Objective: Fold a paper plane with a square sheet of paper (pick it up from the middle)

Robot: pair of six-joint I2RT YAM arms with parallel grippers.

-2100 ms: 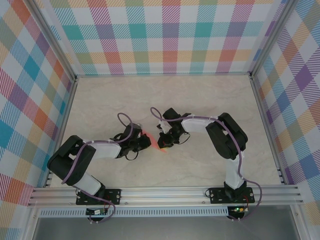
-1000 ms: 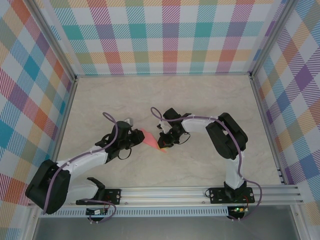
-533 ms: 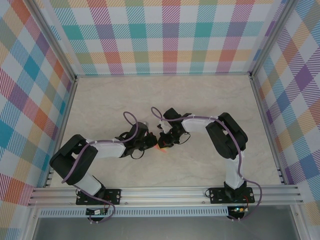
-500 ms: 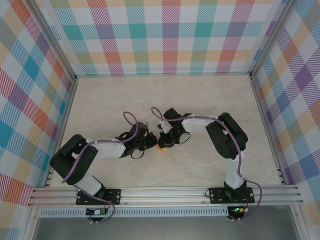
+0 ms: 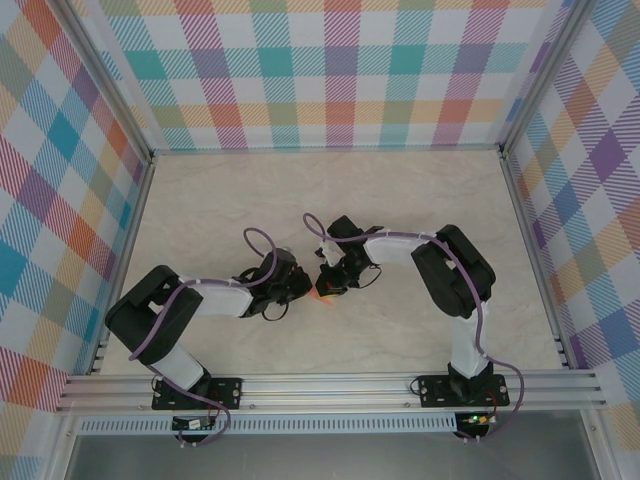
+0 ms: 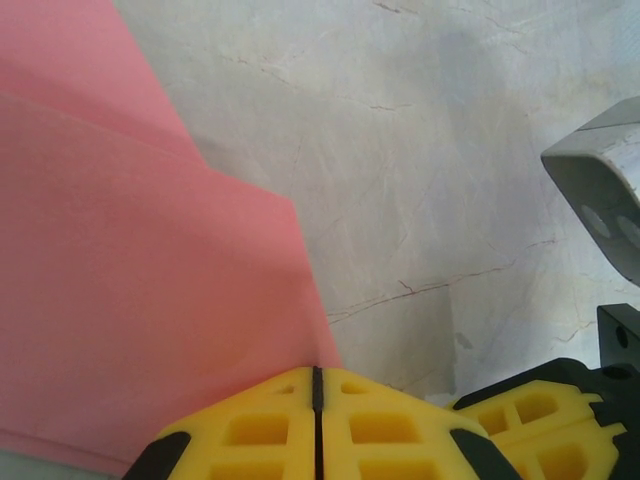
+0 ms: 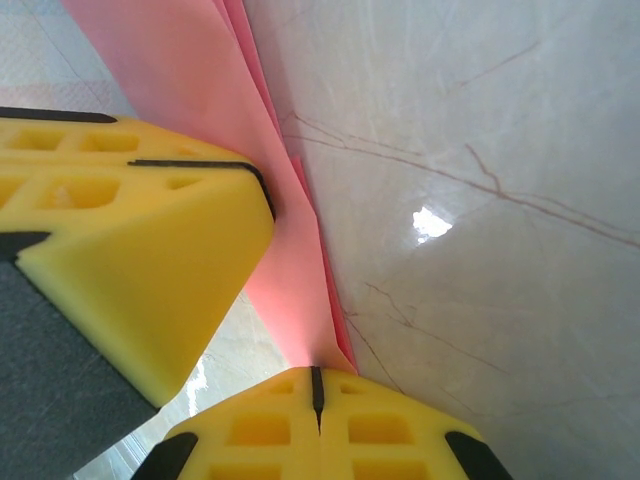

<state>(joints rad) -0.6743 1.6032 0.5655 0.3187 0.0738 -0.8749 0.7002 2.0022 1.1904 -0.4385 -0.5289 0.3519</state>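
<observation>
The salmon-pink paper plane (image 5: pixel 319 296) shows from above as a small sliver between the two grippers at mid-table. In the left wrist view its layered pink folds (image 6: pixel 130 270) fill the left side and run into my left gripper (image 6: pixel 315 385), which is shut on its edge. My right gripper (image 7: pixel 316 385) is shut on the narrow creased end of the plane (image 7: pixel 190 80). The left gripper's yellow fingers (image 7: pixel 130 260) press against the paper beside it. From above, the left gripper (image 5: pixel 297 284) and the right gripper (image 5: pixel 325 284) nearly touch.
The marble-patterned tabletop (image 5: pixel 400 200) lies open all round the grippers. Plaid walls (image 5: pixel 340 70) and aluminium rails (image 5: pixel 330 385) enclose it. The right gripper's yellow fingers (image 6: pixel 545 420) and a grey part (image 6: pixel 600 190) crowd the left wrist view's right side.
The left arm swung out to the left, baring the pink plane held by the right gripper, then came back, shut on it. The right arm stayed put.
</observation>
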